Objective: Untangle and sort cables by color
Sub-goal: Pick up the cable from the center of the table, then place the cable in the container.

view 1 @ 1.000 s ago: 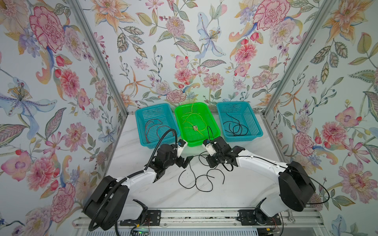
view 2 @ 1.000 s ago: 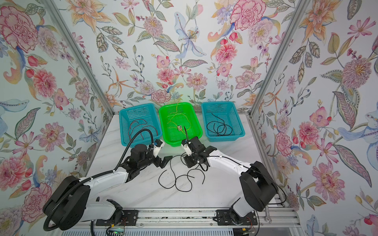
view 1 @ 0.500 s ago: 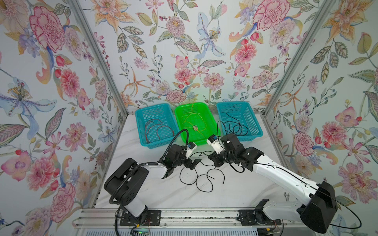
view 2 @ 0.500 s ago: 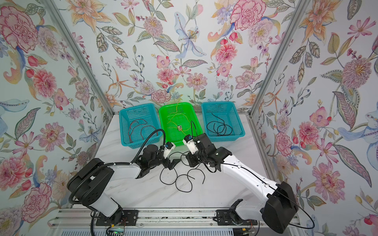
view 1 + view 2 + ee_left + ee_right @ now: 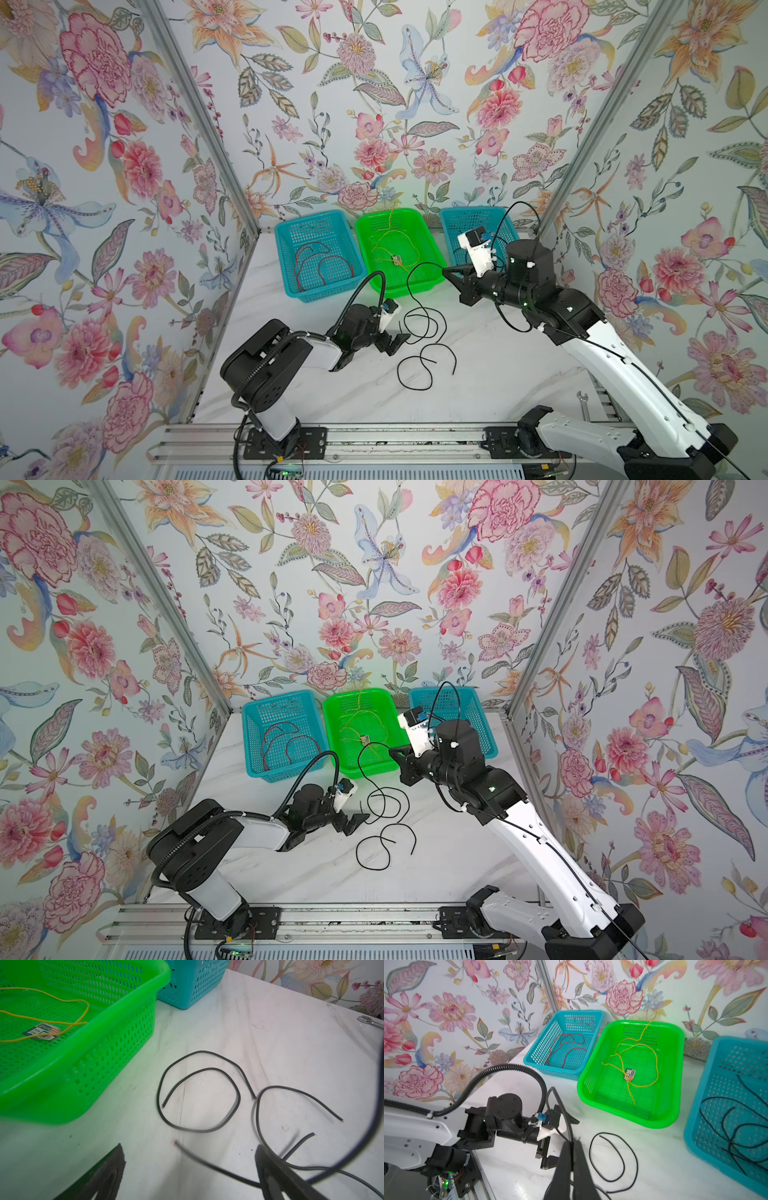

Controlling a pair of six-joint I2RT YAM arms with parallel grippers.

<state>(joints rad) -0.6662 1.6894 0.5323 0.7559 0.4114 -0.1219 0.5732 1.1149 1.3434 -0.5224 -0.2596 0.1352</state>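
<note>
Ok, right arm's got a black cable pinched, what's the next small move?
Probably raise the right gripper and swing it toward the blue basket holding black cables. It is shut on a black cable whose tail trails to the loose cables on the table; the open left gripper holds nothing.

It looked like a robot test booth in a lab, not a lived-in room. Flowered wallpaper [image 5: 374, 104] covered flat panels joined at the corners by bare metal posts [image 5: 203, 124], closing in one small white table [image 5: 498, 374] on three sides. Along the open front edge ran a metal rail [image 5: 395, 436], and two robot arms were bolted to it, the left arm [image 5: 320, 353] and the right arm [image 5: 615, 365], both with exposed wiring at the base. A wrench [image 5: 584, 403] lay at the table's edge. A green basket [image 5: 409, 210] stood against the back wall between a blue basket [image 5: 309, 217] and another blue basket [image 5: 473, 209].
</note>
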